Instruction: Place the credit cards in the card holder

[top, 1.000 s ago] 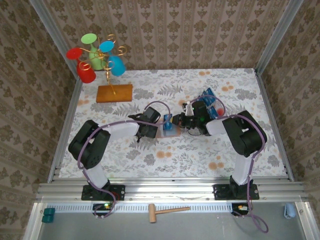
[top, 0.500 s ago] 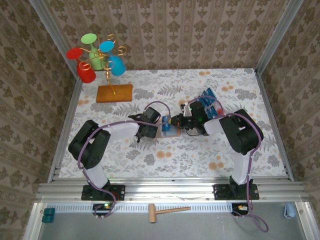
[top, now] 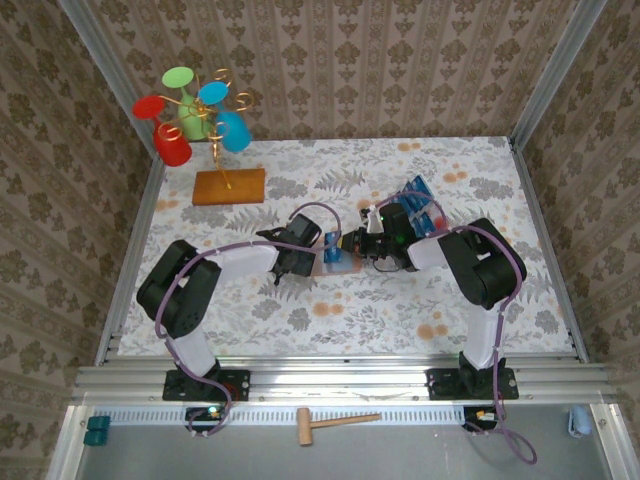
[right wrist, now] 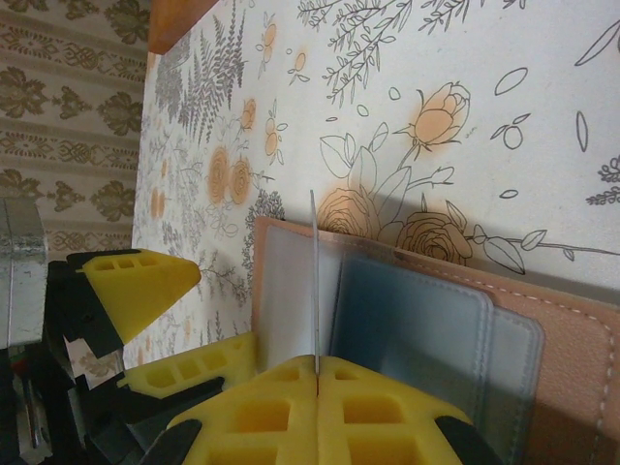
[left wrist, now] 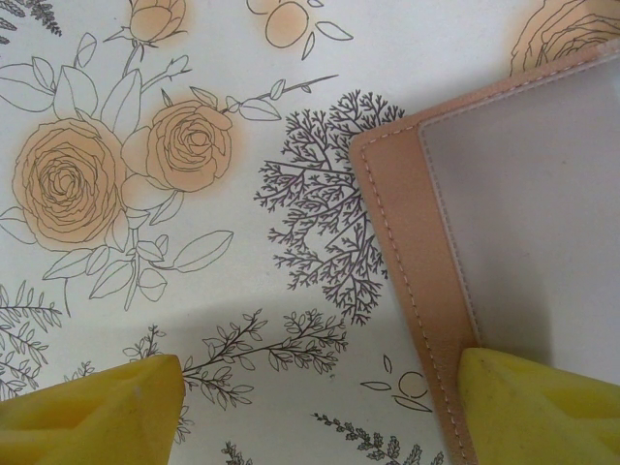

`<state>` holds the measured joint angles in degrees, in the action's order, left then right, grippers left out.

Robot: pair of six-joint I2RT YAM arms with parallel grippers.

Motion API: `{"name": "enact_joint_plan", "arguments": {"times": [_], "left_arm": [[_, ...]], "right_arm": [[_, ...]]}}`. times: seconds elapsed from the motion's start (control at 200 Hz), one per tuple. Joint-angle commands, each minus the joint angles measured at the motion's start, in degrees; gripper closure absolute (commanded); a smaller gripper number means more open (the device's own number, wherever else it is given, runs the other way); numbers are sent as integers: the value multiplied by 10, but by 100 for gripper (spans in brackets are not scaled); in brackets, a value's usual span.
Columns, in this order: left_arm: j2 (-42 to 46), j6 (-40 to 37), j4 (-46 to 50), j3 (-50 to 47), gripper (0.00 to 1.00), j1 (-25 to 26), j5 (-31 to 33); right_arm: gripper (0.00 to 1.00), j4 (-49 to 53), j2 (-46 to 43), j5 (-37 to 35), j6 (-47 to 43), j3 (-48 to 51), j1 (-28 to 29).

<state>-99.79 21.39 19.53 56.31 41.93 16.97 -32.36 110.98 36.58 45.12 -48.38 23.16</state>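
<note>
**Entry: card poised over holder**

- **Card holder** [right wrist: 572, 387]: lies open and flat mid-counter, between the two arms, with its greyish pockets [right wrist: 417, 329] facing up.
- **Right tool** [right wrist: 316, 363]: I read it as clamped tight on one credit card [right wrist: 314, 262]. The card is held nearly flat, tilted, above the holder's inner face, its thin edge toward the wrist camera.
- **Left tool** [left wrist: 320, 417]: spread wide and gripping nothing. One fingertip [left wrist: 542, 407] appears to rest on the holder's stitched border. The other fingertip [left wrist: 97, 412] is over the bare counter [left wrist: 194, 242]. I judge it is pinning the holder down.
- **Governing relation**: the card's plane runs parallel with the nearest pocket's edge and sits just beside it, on the clear-window side. I judge the next move is a tilt and sideways slide into that pocket. The right arm is the one placed for it, with the holder directly beneath.
</note>
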Motion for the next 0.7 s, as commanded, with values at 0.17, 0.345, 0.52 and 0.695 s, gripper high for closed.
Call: {"name": "enact_joint_plan", "arguments": {"times": [0.17,0.345,0.52,0.695], "left_arm": [[-11,7,5,-6,24,1,7],[-11,7,5,-6,24,2,7],[-11,7,6,-6,24,2,7],[-11,6,6,-5,24,2,8]], "right_arm": [[100,-7,14,23,-12,13,5],[100,-14,15,26,-9,19,6],[100,-25,20,31,-3,24,6],[100,-34,28,39,4,22,9]]}}
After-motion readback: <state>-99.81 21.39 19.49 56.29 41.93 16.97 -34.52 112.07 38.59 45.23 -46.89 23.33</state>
